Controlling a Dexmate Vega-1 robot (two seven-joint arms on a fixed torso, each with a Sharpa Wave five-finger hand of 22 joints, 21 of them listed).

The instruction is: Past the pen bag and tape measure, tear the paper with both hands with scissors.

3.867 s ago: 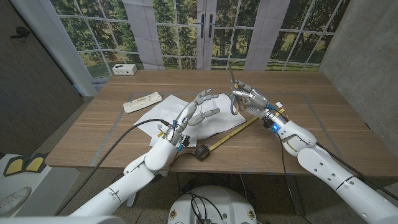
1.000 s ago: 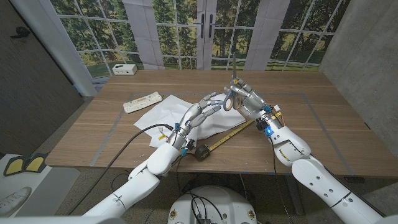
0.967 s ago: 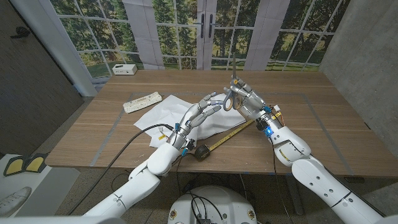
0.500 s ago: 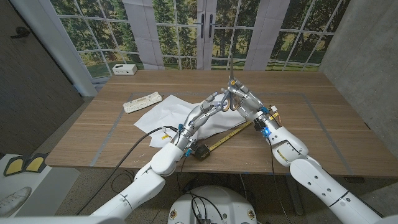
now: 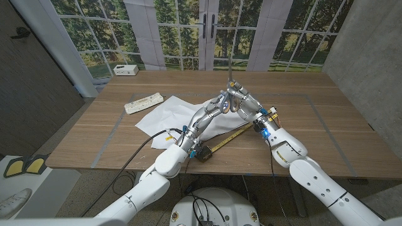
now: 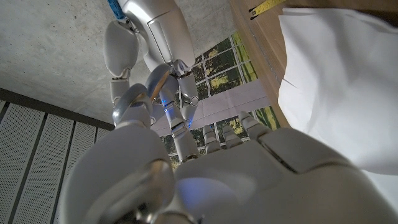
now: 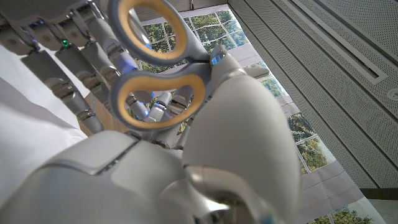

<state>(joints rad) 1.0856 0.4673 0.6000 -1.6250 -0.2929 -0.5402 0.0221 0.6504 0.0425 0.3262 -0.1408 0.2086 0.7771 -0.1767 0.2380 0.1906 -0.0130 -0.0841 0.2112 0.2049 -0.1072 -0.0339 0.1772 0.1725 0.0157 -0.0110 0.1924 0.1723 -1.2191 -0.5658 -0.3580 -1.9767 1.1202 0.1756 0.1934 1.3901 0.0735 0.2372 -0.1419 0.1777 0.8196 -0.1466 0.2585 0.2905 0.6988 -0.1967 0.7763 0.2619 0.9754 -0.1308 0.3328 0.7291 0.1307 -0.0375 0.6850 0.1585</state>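
In the head view my right hand (image 5: 246,105) holds grey scissors (image 5: 228,95) above the table, blades pointing up. My left hand (image 5: 210,113) reaches up from over the white paper (image 5: 164,114), fingers stretched out, with its fingertips at the scissors' handle loops. The right wrist view shows the handle loops (image 7: 160,70), lined in yellow, held at my right hand (image 7: 186,174), and the left hand's fingers (image 7: 84,59) just behind them. In the left wrist view the palm side of my left hand (image 6: 236,180) faces the right hand (image 6: 155,93), beside the paper (image 6: 339,93).
A black tape measure (image 5: 203,152) lies near the front edge, its yellow tape (image 5: 233,134) pulled out toward the right arm. A whitish pen bag (image 5: 144,102) lies left of the paper. A small white box (image 5: 125,69) sits at the far left edge.
My left hand has moved slightly right above the paper until its fingertips reach the scissors' handles. The right hand has brought the scissors slightly left toward it.
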